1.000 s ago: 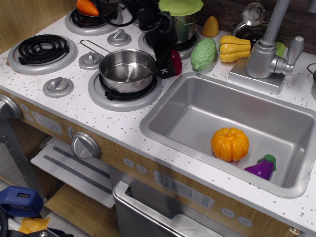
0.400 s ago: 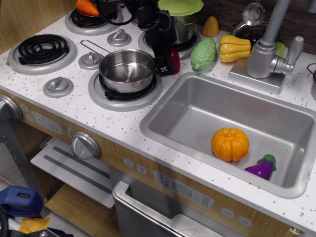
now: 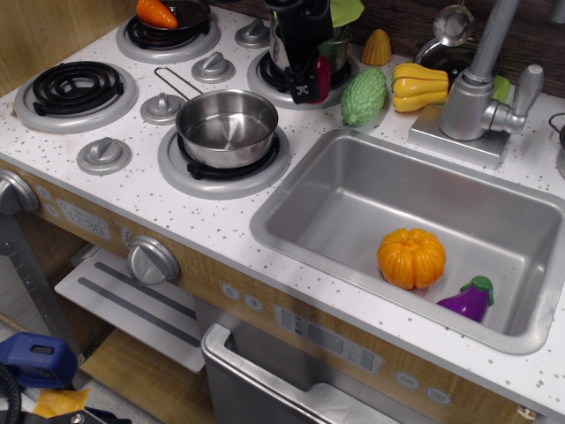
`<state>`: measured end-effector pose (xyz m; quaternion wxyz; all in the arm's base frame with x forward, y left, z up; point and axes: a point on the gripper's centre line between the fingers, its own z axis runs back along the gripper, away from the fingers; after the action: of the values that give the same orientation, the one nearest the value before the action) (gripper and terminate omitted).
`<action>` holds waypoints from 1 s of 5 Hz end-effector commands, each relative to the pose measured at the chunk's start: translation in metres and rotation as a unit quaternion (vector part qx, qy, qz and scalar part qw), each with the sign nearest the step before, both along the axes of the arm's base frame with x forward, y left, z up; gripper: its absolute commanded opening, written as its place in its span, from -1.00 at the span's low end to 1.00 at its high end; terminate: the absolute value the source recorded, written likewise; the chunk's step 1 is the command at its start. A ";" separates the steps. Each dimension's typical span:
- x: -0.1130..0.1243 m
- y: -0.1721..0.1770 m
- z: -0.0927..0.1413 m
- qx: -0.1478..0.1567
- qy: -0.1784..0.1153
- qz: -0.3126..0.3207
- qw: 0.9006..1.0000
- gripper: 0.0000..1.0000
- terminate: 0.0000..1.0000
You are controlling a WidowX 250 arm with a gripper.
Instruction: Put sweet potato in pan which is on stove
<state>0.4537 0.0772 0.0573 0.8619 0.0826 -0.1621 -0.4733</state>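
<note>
The shiny steel pan [image 3: 228, 126] with a wire loop handle sits empty on the front right burner of the white speckled stove [image 3: 141, 190]. My black gripper [image 3: 305, 87] hangs above the back right burner, behind and to the right of the pan. It is shut on the dark red sweet potato [image 3: 325, 78], which shows only as a red sliver at the fingers' right side and is lifted off the counter.
A carrot [image 3: 157, 13] lies in a black pan at the back left. A steel pot with a green lid [image 3: 338, 42] stands behind the gripper. A green bumpy vegetable [image 3: 364, 95], corn [image 3: 377, 46] and yellow squash [image 3: 419, 86] lie near the faucet [image 3: 477, 84]. The sink [image 3: 353, 190] holds a pumpkin [image 3: 411, 257] and eggplant [image 3: 468, 299].
The gripper has risen from the counter beside the pan, carrying the sweet potato up and slightly back. The pan has turned slightly, its handle swinging to the right.
</note>
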 end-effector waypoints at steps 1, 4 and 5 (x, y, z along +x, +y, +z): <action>-0.003 -0.008 0.067 0.033 -0.046 0.012 0.998 -1.00 -1.00; -0.050 0.031 0.051 0.047 -0.034 0.029 0.998 -1.00 -1.00; -0.061 0.033 0.046 0.047 -0.031 0.037 0.998 -1.00 -1.00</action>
<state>0.3792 0.1031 0.0668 0.8793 0.1005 -0.1309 -0.4468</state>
